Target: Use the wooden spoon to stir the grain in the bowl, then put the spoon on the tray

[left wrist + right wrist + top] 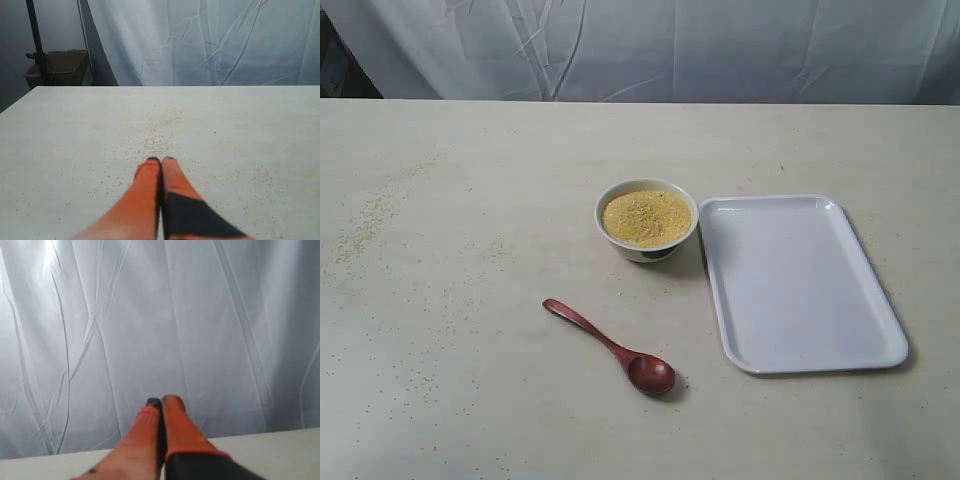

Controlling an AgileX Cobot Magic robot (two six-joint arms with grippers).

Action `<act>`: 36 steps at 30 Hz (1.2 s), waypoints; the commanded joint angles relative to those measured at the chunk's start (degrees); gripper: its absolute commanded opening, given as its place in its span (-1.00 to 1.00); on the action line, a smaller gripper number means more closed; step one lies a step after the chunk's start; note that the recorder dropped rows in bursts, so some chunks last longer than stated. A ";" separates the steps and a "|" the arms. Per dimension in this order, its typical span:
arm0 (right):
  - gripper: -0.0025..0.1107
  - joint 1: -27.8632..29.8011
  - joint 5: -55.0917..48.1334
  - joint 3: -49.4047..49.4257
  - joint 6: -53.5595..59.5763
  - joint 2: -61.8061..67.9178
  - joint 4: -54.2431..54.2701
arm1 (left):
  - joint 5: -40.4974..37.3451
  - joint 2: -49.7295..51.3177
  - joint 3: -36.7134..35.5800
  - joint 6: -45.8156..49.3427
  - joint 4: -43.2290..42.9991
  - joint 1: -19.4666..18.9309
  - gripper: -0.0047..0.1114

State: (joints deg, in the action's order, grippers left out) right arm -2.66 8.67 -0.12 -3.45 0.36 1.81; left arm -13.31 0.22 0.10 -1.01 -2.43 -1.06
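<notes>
The table [470, 200] under me is a pale, matte beige sheet, dusted with stray granules [368, 222] toward my left side, and behind it hangs a creased white cloth [720, 50] that closes off the room. From my left wrist I can also make out a dark pole [36, 45] and a brown box [60, 67] beyond the far corner, both dim and partly cut off. My left claw [161, 160] has its orange fingers pressed together over the bare tabletop, with nothing between them; loose granules lie on the surface just past the tips. My right claw [161, 400] is likewise closed on nothing and points up at the cloth, so only a strip of table edge shows beneath it. The exterior view does not take in either of my arms. Near the middle of the table stands the bowl [630, 250], small, round and white, with a dark mark low on its outside that I cannot read. It is filled with the grain [646, 218] — fine, yellow-golden, slightly mounded. Just beside it on my right lies the tray [800, 290], flat, white and smooth, with rounded corners and a low rim. The wooden spoon [610, 346] — glossy, reddish-brown, with a slim curved handle — lies on the table in front of the bowl, apart from it, its oval head toward the tray.
</notes>
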 commanded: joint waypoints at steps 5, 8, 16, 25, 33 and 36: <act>-0.95 0.37 5.16 0.12 0.23 -0.36 -0.29 | 0.08 -0.22 -0.10 -0.02 -0.01 -0.10 -0.92; -0.97 0.37 5.58 0.12 1.09 -0.36 -0.29 | 0.08 -0.22 -0.10 -0.02 -0.01 -0.10 -0.92; -0.97 0.37 -27.30 -14.81 1.09 9.21 -1.81 | 0.08 -0.22 -0.10 -0.02 -0.01 -0.10 -0.92; -0.97 0.27 -32.26 -23.06 1.09 32.73 0.50 | 0.08 -0.22 -0.10 -0.02 -0.01 -0.10 -0.92; -0.97 -4.87 -40.86 -29.75 8.00 55.11 7.62 | 0.08 -0.22 -0.10 -0.02 -0.01 -0.10 -0.92; -0.97 -10.26 -44.93 -35.48 8.13 63.87 7.62 | 0.08 -0.22 -0.10 -0.02 -0.01 -0.10 -0.92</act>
State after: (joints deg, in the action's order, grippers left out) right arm -9.21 -33.25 -31.17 3.48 58.46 9.14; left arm -13.31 0.22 0.10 -1.01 -2.43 -1.06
